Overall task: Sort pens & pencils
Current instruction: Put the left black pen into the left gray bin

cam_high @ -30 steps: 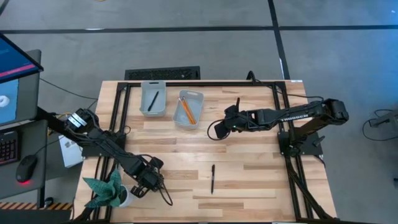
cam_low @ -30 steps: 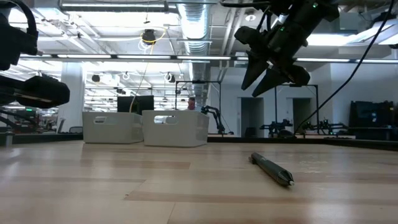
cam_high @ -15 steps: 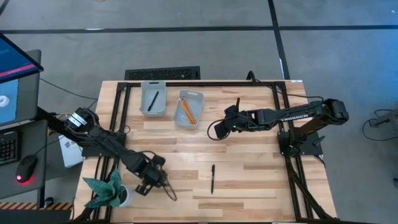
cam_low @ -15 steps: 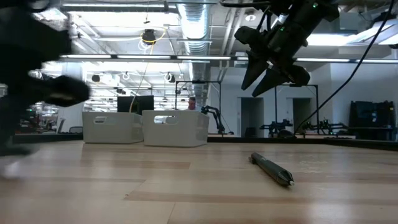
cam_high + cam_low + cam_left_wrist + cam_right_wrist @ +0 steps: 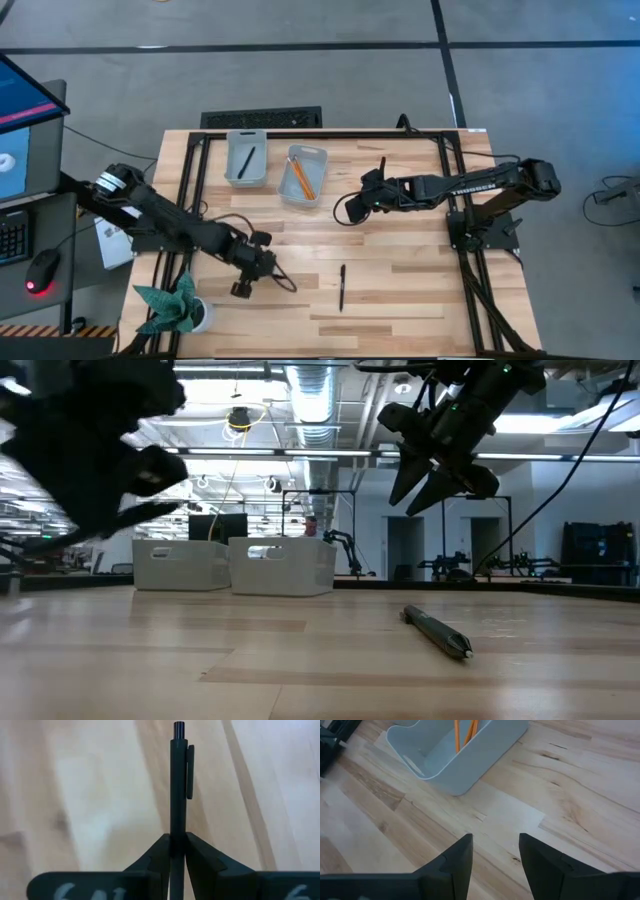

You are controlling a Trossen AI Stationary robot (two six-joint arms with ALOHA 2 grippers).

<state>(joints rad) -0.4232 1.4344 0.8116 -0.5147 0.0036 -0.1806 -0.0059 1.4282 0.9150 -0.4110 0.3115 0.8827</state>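
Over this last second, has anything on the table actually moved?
The left end effector, shut on a thin black pen, swung from the table's near-left corner toward the middle. The right end effector kept hanging open near the pale grey bin of orange pencils; the other black pen on the wood lay unmoved.

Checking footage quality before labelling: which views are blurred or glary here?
Low view: the left arm is a motion-smeared dark shape, and ceiling lights glare behind it. Left wrist view: the held pen is sharp, the table behind streaked. High and right wrist views: clear.
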